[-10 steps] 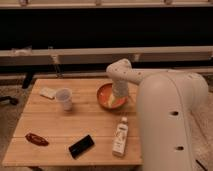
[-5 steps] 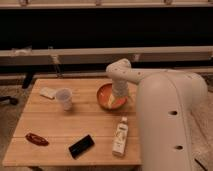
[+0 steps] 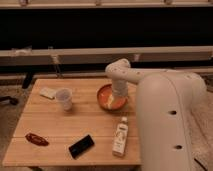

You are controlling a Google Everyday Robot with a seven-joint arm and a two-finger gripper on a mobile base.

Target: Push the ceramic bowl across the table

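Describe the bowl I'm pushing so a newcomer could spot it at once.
On the light wooden table, look back right, where the white arm reaches down. The ceramic bowl sits there with the gripper in it: round, shallow, orange-red, wider than the translucent cup to its left.

- translucent plastic cup (image 3: 64, 98) stands upright, left of centre
- small white flat item (image 3: 48, 93) lies far left, near the cup
- dark reddish object (image 3: 37, 139), near left
- black flat device (image 3: 81, 146), near centre
- pale bottle (image 3: 120, 136) lies flat, right of the device
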